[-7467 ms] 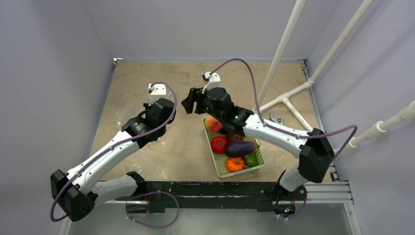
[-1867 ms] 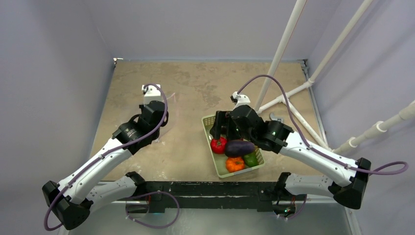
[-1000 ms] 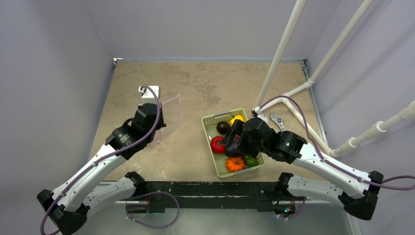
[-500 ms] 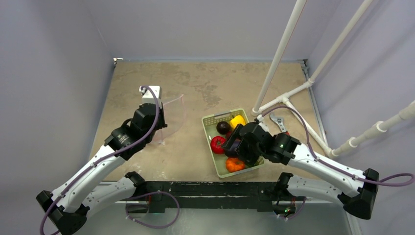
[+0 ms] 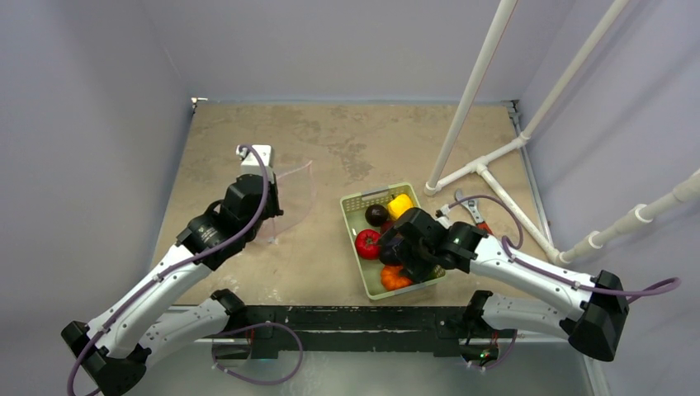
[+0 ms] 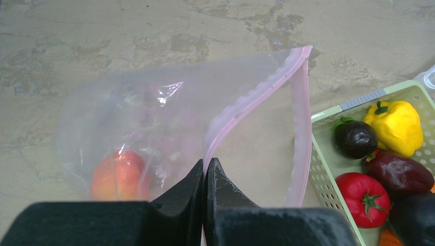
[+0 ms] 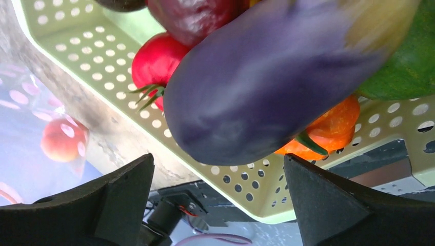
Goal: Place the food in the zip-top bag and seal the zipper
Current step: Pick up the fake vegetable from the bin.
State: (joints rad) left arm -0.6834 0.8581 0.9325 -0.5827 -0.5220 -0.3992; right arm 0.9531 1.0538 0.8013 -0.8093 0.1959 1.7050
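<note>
The left end effector (image 6: 205, 165), pressed together, pinched the pink zipper strip (image 6: 256, 97) of the clear floppy plastic bag (image 6: 154, 113), left of centre in the overhead view. The right end effector (image 7: 218, 159), spread wide, hung over the glossy purple eggplant (image 7: 267, 87) in the pale green basket (image 7: 77, 46). The eggplant was probably light and slippery, and best gripped at its thick middle.

I am working in a robot test cell in a lab: plain grey-lilac walls (image 5: 91, 107) box in a worn tan table (image 5: 330, 140), two arms bolt to a black rail (image 5: 355, 318) at the near edge, and white pipe framing (image 5: 640, 214) stands on the right.
</note>
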